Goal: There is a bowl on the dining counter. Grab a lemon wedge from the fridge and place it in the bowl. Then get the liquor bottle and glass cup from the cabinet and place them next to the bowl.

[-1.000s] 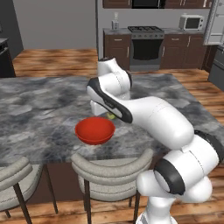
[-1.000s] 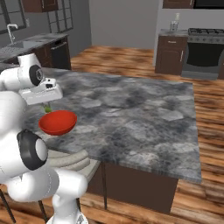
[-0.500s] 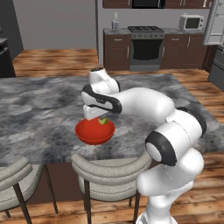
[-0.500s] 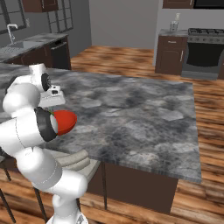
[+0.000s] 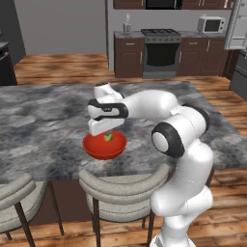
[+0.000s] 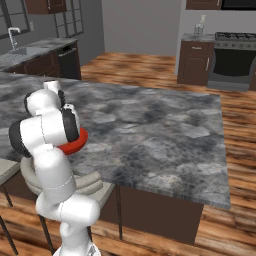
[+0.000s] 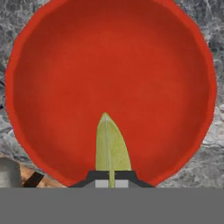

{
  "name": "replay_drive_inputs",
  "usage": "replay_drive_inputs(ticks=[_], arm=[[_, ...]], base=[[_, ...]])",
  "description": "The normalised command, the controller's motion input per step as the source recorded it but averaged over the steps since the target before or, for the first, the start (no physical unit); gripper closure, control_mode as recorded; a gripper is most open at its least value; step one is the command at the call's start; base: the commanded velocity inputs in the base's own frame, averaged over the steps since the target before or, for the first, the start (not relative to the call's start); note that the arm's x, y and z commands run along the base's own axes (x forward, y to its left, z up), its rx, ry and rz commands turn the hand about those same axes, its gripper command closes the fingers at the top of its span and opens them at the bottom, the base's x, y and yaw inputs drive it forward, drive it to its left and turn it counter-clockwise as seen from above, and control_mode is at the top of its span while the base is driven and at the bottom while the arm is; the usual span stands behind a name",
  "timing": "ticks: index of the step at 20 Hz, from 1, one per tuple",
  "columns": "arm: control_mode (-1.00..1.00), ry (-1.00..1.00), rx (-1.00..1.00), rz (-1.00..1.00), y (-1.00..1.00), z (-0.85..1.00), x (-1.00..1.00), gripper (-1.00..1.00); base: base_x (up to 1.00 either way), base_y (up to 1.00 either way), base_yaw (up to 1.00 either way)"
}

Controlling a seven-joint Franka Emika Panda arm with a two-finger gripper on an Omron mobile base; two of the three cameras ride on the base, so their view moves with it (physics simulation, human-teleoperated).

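Lemon wedge (image 7: pixel 111 146) — yellow-green, pinched between the fingertips of the hand (image 5: pixel 107 135), which is pressed together on it directly above the red bowl (image 5: pixel 104 145). Bowl rests on the dark grey, marble-veined dining counter (image 5: pixel 48 125), close to its near edge, over the grey cushioned stools (image 5: pixel 123 185) tucked beneath. Behind the counter — wood-plank floor (image 5: pixel 62 67), dark brown cabinets (image 5: pixel 129 52) flanking a steel oven range (image 5: pixel 159 50), and a white microwave (image 5: pixel 211 23) on the far worktop. In the right base view, a sink with faucet (image 6: pixel 13 36) stands at far left below a window.
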Motion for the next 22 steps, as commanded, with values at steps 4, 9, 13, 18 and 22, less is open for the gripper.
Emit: replay_drive_inputs(ticks=[4,9,13,18,22], arm=[[-1.00,0.06,0.00,0.01,0.11,-0.47,0.45,1.00],[-1.00,0.03,0.00,0.01,0.09,-0.47,0.33,1.00],[-1.00,0.00,0.00,0.01,0.02,-0.35,0.13,1.00],[-1.00,0.00,0.00,0.00,0.01,-0.34,0.00,-1.00],[-1.00,-0.01,0.00,0.00,-0.01,0.03,-0.16,-1.00]], base=[[0.00,0.00,0.00],[0.00,0.00,0.00],[0.00,0.00,0.00],[0.00,0.00,0.00],[0.00,0.00,0.00]])
